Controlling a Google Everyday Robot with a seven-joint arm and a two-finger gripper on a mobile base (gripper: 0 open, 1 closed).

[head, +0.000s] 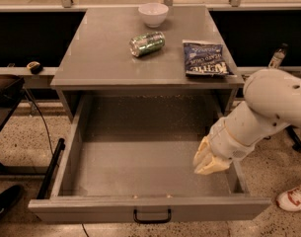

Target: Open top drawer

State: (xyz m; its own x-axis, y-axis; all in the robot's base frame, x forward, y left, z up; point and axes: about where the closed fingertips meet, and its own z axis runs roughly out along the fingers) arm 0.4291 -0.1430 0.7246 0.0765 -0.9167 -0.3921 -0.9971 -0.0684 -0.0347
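Observation:
The drawer (140, 157) of the grey metal cabinet is pulled far out toward me. Its plain grey inside is bare, and its front panel (81, 209) carries a small black loop handle (152, 216) at centre. My gripper (209, 161), cream-coloured at the end of the white arm (273, 102), hangs inside the drawer by its right wall, a little above the floor. It is well behind the front panel and away from the handle. There are no lower drawers.
On the cabinet top (95, 63) stand a white bowl (153, 14), a green can (147, 43) lying on its side and a blue snack bag (205, 58). A person's shoe (294, 199) is at the lower right, and dark equipment (4, 93) stands at the left.

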